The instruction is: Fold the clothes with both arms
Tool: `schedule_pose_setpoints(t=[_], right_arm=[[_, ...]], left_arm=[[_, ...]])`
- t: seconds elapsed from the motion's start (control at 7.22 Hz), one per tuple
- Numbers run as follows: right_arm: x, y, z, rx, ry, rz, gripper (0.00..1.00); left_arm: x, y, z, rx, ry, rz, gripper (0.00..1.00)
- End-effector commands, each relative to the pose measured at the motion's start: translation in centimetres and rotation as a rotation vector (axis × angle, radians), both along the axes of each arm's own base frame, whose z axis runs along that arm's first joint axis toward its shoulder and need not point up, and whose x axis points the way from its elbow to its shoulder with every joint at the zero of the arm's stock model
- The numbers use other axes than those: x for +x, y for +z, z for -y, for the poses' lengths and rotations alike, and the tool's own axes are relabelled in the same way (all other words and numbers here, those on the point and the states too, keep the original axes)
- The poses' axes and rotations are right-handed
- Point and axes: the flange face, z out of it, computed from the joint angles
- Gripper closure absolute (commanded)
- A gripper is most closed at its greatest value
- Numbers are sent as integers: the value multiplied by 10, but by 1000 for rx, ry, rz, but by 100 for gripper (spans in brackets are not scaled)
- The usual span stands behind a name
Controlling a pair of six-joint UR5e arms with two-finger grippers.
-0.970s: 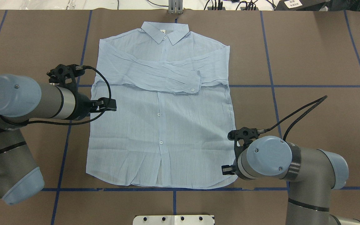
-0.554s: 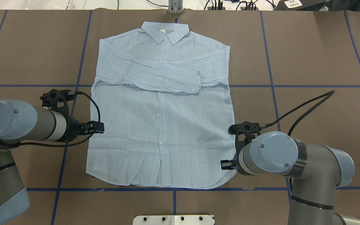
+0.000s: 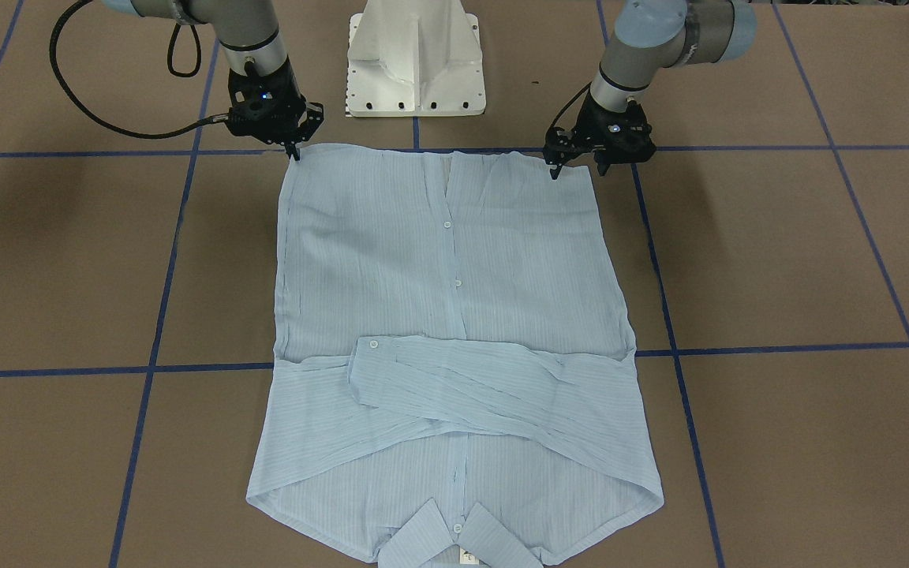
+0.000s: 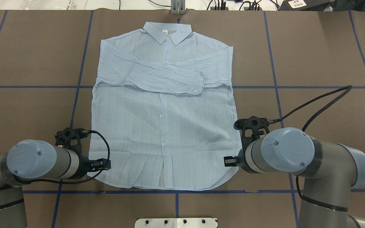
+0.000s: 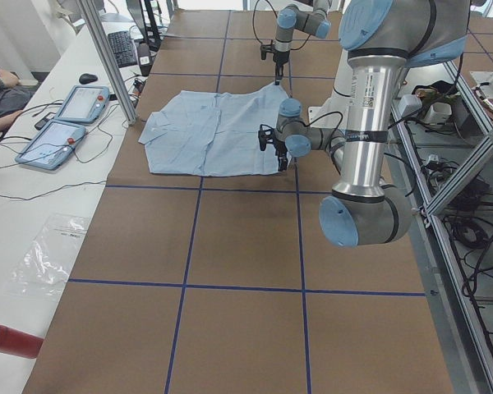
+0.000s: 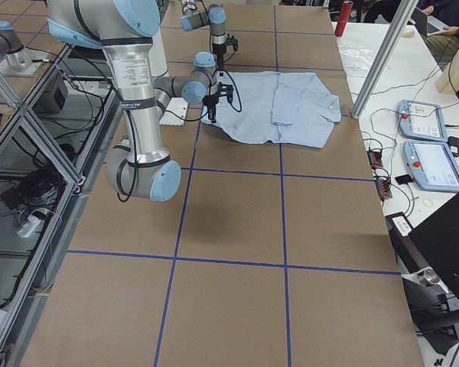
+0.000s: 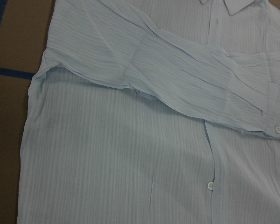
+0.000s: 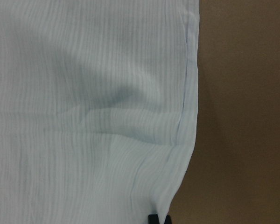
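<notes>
The clothes are one pale blue shirt [image 4: 165, 126] lying flat and buttoned on the brown table, collar [image 4: 167, 31] at the far side. Both sleeves [image 4: 166, 77] are folded across the chest. My left gripper [image 3: 578, 170] hangs over the near left hem corner with its fingers spread and nothing between them. My right gripper [image 3: 295, 151] is at the near right hem corner, its fingers drawn to a point on the fabric edge. A black fingertip [image 8: 158, 218] shows at the shirt's edge in the right wrist view. The left wrist view shows the shirt [image 7: 144, 140] and a strip of the taped table.
The white pedestal base [image 3: 415, 55] stands just behind the hem. Blue tape lines [image 4: 312, 87] cross the table. A metal plate [image 4: 176, 222] sits at the near edge. A white bench beyond the far edge carries two tablets [image 5: 66, 119]; a red cylinder [image 5: 12, 341] lies nearby.
My left arm has drawn back along the shirt's left edge from mid-height down to the hem corner. The right arm has barely shifted at its corner.
</notes>
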Motion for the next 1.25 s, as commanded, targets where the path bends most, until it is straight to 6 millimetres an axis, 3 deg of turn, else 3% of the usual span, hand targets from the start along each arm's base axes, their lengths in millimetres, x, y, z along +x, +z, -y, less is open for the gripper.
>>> schedule_pose_setpoints(t=[0.0, 0.14, 0.55, 1.11], right_arm=[[3, 2, 5, -3, 11, -5, 100], [3, 1, 6, -3, 12, -3, 100], [4, 3, 8, -5, 16, -7, 100], [6, 4, 12, -5, 22, -10, 100]], left_arm=[[0, 14, -5, -13, 2, 28, 18], [-4, 22, -5, -17, 0, 42, 21], [-4, 21, -6, -16, -1, 41, 34], [-1, 21, -2, -5, -16, 45, 36]])
